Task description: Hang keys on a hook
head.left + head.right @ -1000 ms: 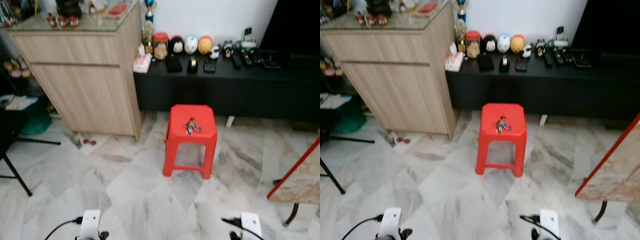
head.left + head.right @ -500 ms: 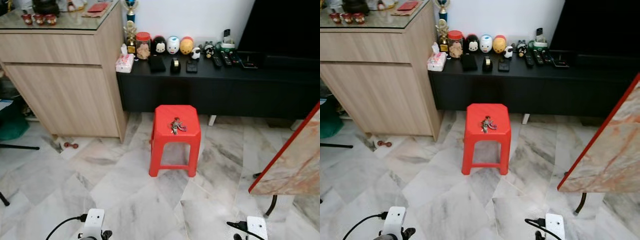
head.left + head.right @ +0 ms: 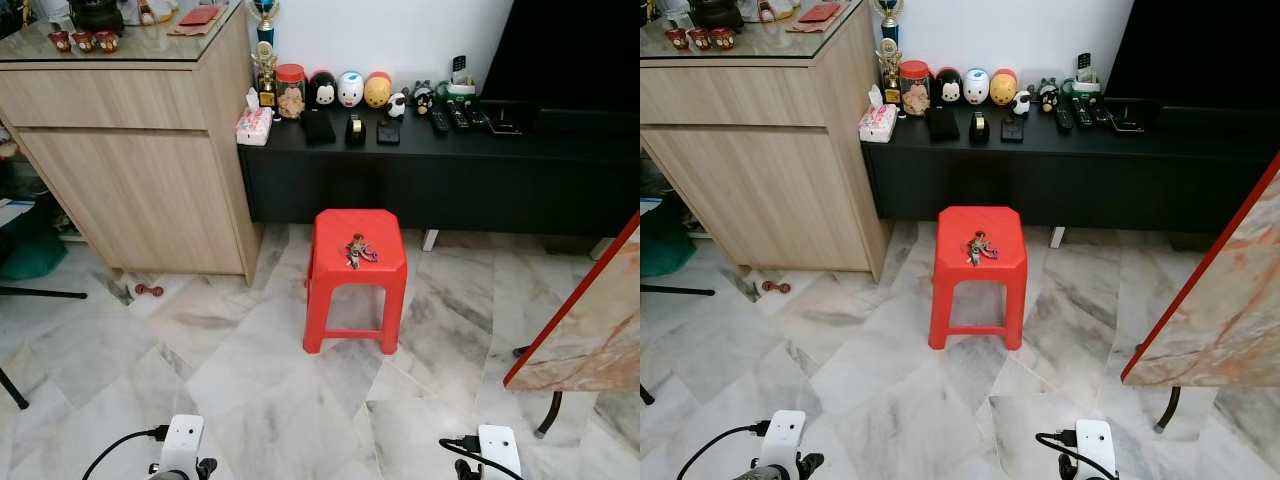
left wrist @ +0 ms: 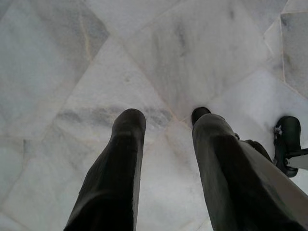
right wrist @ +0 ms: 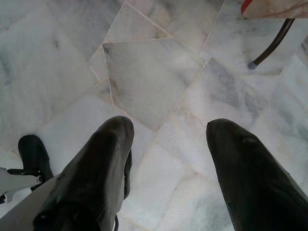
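A bunch of keys point(image 3: 356, 251) with a red tag lies on top of a red plastic stool point(image 3: 358, 278) standing on the marble floor ahead of me, in front of a black low cabinet point(image 3: 440, 170). Both arms hang low at the bottom edge of the eye views, far short of the stool. In the left wrist view my left gripper point(image 4: 166, 120) is open over bare floor tiles. In the right wrist view my right gripper point(image 5: 168, 130) is also open above the floor, holding nothing.
A wooden sideboard point(image 3: 140, 160) stands to the left of the stool. The black cabinet carries toy figures, a jar and remotes point(image 3: 340, 95). A marble-topped table with a red edge point(image 3: 585, 320) juts in at the right. A chair leg point(image 3: 10, 385) is at the far left.
The camera has swung and shifted, so the stool now sits nearer the centre and the table at the right shows more. The keys have stayed on the stool.
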Tool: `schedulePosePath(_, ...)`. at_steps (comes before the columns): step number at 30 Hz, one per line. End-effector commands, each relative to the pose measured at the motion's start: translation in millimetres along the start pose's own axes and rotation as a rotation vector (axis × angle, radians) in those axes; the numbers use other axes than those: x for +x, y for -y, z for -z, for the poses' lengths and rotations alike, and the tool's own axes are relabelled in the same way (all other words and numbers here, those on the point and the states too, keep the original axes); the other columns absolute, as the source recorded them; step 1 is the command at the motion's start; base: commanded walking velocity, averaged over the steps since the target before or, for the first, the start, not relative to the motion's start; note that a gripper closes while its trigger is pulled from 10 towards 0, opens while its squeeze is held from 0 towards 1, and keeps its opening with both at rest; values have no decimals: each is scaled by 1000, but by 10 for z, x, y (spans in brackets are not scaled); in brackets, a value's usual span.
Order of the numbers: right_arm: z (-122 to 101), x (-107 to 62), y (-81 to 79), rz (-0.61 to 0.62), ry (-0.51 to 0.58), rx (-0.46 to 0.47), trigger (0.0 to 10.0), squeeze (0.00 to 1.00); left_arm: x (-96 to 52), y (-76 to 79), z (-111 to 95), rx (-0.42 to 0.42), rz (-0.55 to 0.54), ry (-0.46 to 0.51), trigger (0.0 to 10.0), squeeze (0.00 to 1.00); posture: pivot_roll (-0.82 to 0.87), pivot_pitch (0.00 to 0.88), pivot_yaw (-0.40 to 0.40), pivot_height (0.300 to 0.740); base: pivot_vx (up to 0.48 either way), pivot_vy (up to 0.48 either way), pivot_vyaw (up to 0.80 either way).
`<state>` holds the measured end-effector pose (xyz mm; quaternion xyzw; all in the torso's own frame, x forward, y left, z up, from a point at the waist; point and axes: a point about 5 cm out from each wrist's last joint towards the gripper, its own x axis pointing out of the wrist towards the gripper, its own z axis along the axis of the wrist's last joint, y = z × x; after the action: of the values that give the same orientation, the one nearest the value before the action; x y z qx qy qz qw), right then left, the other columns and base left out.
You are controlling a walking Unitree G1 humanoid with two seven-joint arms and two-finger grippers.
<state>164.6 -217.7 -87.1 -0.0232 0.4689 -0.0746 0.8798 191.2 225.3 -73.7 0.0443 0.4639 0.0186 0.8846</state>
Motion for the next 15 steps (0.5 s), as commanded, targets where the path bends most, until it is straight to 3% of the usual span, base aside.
schedulePosePath(1,1,0,12,3,-5,-8,10000,0,-3,-13,22,-1,-3,-14,10000,0,-114,0,2,740,0,0,0)
schedulePosePath(6,1,0,12,3,-5,-8,10000,0,-3,-13,22,-1,-3,-14,10000,0,-114,0,2,740,0,0,0)
schedulePosePath(7,82,-17,67,13,-33,-51,10000,0,-11,-5,80,-1,3,-29,10000,0,-105,0,-32,740,0,0,0)
schedulePosePath(11,187,-45,151,4,-71,-153,10000,0,-27,9,180,-17,8,-54,10000,0,-113,0,-35,740,0,0,0)
schedulePosePath(15,184,-48,172,-6,-63,-109,10000,0,-34,3,214,-21,5,-59,10000,0,-120,0,-36,740,251,0,800)
